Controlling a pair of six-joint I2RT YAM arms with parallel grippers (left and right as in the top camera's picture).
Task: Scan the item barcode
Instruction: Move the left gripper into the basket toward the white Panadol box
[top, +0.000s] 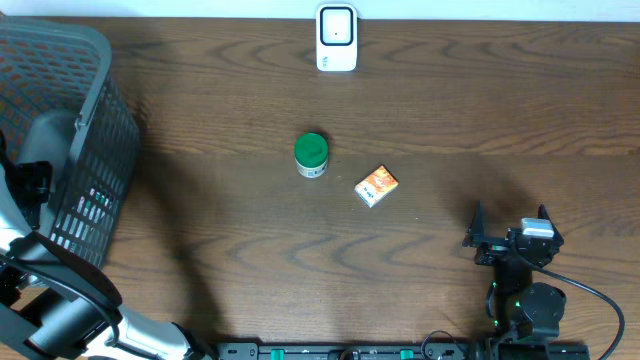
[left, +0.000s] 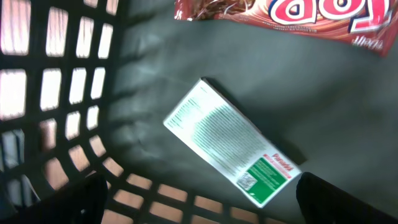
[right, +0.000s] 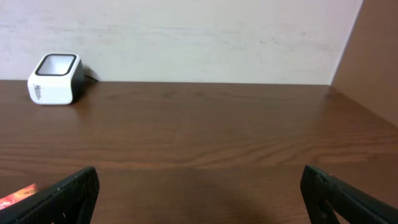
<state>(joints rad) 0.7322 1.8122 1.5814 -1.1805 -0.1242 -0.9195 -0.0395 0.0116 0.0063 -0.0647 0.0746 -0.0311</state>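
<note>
In the basket (left: 155, 68) at the left, a flat white-and-green carton (left: 230, 143) lies below the wide-open left tool (left: 211, 205); it looks light and stiff, best pinched across its narrow width.

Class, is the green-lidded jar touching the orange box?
Apart. The overhead view shows a plain gap between the jar and the box.

White-green box (left: 231, 148) flat, diagonal, on basket (left: 323, 106) floor.
</note>
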